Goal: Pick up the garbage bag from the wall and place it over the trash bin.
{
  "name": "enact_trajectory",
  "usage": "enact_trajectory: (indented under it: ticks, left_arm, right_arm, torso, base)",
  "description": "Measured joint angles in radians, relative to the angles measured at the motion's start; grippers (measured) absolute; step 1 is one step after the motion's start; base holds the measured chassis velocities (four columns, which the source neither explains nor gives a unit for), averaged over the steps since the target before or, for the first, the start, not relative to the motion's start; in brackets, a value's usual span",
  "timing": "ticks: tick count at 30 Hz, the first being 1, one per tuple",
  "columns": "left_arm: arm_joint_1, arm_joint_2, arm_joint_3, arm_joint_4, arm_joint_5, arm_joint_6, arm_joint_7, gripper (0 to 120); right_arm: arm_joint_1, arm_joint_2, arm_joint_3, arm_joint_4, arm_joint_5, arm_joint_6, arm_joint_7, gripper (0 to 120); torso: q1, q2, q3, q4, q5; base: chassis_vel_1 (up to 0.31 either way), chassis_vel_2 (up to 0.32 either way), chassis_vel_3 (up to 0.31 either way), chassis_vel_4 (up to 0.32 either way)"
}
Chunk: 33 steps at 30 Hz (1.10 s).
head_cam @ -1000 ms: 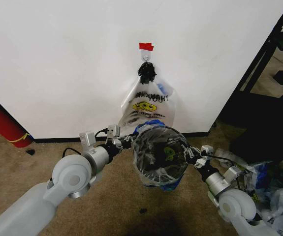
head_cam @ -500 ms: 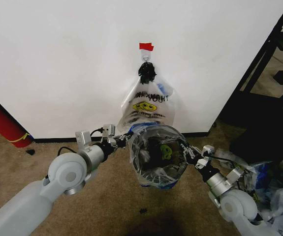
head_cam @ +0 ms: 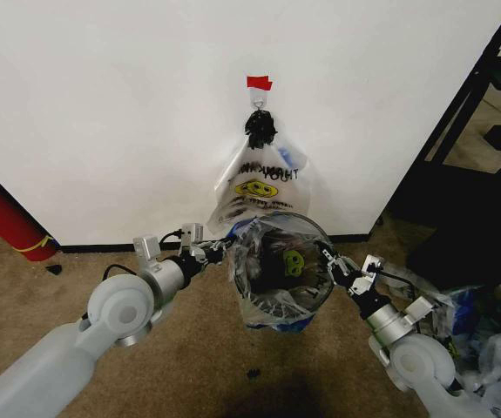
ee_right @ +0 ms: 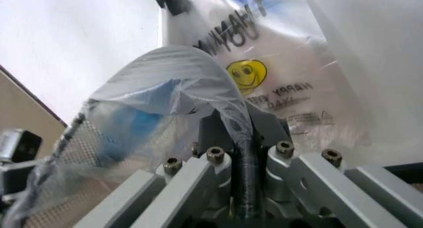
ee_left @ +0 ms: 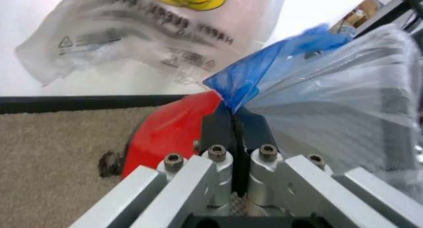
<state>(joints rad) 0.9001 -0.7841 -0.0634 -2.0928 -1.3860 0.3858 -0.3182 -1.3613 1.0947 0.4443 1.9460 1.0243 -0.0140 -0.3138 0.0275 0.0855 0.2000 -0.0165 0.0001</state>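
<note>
Since the earlier head view, the left gripper has been drawn slightly lower and the right one slightly higher, and the bag mouth has been pulled further down around the bin.

Nearest the camera, at lower centre of the head view, the left gripper (head_cam: 218, 251) is pressed together on a blue-printed edge of the garbage bag (head_cam: 272, 306), and the right gripper (head_cam: 331, 261) is pinched on the opposite edge; both wrist views show the film clamped between closed fingers. Between them the bag is stretched over the trash bin (head_cam: 282, 261), its black rim showing through the plastic.

The task is judged nearly done: the bag is off the wall (head_cam: 102, 104) and over the bin; seating and release remain.

Beyond, one smiley bag (head_cam: 259, 187) hangs from the hook (head_cam: 258, 111) below the red tape (head_cam: 259, 83).

Counted: two grippers, one bin, one garbage bag.
</note>
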Motion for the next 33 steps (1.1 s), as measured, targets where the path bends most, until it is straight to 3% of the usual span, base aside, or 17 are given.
enact_trajectory:
  ticks: [8,12,14,23,27,33]
  left_arm:
    - [0.001,0.007,0.006,0.027,0.007,0.005,0.005,5]
    - [0.025,0.002,-0.010,0.017,0.025,0.013,-0.008,25]
    - [0.029,0.002,-0.015,0.014,0.029,0.014,-0.008,27]
    - [0.078,0.024,-0.067,-0.011,0.077,-0.017,-0.026,63]
    - [0.107,0.033,-0.088,-0.017,0.138,-0.056,-0.038,75]
    - [0.201,-0.021,-0.147,-0.049,0.376,-0.169,-0.041,98]
  right_arm:
    - [-0.005,0.005,0.000,0.000,0.011,0.000,0.004,1]
    - [-0.012,0.010,-0.005,0.012,0.010,0.001,0.022,1]
    - [-0.013,0.011,-0.005,0.014,0.009,0.001,0.025,1]
    - [-0.015,0.018,-0.007,0.020,0.000,-0.017,0.087,1]
    - [-0.015,0.022,-0.008,0.028,0.001,-0.045,0.146,1]
    - [-0.030,0.051,0.008,0.061,0.012,-0.105,0.307,1]
  torso:
    - [0.000,0.000,0.000,-0.0003,0.0000]
    - [0.000,0.000,0.000,0.0000,-0.0003]
    - [0.000,0.000,0.000,-0.0002,-0.0003]
    - [0.000,0.000,0.000,-0.0001,-0.0001]
    - [0.000,0.000,0.000,0.0000,-0.0002]
    - [0.000,0.000,0.000,0.0003,-0.0002]
  base:
    - [0.000,0.000,0.000,0.000]
    - [0.000,0.000,0.000,0.000]
    - [0.000,0.000,0.000,0.000]
    - [0.000,0.000,0.000,0.000]
    - [0.000,0.000,0.000,0.000]
    - [0.000,0.000,0.000,0.000]
